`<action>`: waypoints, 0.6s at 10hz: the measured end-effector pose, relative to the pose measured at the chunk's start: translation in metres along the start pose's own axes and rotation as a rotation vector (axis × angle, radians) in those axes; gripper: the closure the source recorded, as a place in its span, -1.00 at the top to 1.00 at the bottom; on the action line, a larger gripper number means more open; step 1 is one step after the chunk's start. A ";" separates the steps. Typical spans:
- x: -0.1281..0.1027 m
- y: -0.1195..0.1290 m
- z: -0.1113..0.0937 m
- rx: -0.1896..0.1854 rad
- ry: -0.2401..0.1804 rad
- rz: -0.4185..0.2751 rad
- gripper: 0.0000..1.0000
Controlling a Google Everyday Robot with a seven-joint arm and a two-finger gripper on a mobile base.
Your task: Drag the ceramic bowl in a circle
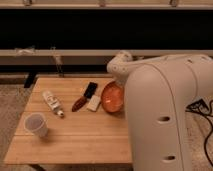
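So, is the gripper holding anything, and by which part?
Yes, the ceramic bowl, by its rim: the gripper is hidden behind the white arm, by the covered edge of the bowl, so the hold is out of sight.

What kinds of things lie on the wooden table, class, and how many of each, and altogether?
Bowls: 0, the ceramic bowl is held above the table
Cups: 1, white cup
Tubes: 1, white tube
Small items: 3, black item, dark red item, white block
Total: 5
The gripper is hidden behind the robot arm, apparently at the bowl.
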 end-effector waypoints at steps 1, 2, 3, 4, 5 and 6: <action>-0.007 0.023 -0.007 0.006 -0.012 -0.051 -0.81; -0.009 0.037 -0.013 0.006 -0.028 -0.081 -0.81; -0.006 0.050 -0.022 0.010 -0.043 -0.114 -0.81; -0.001 0.064 -0.031 0.009 -0.063 -0.145 -0.81; 0.003 0.081 -0.043 0.003 -0.089 -0.177 -0.81; 0.011 0.096 -0.052 -0.006 -0.108 -0.203 -0.81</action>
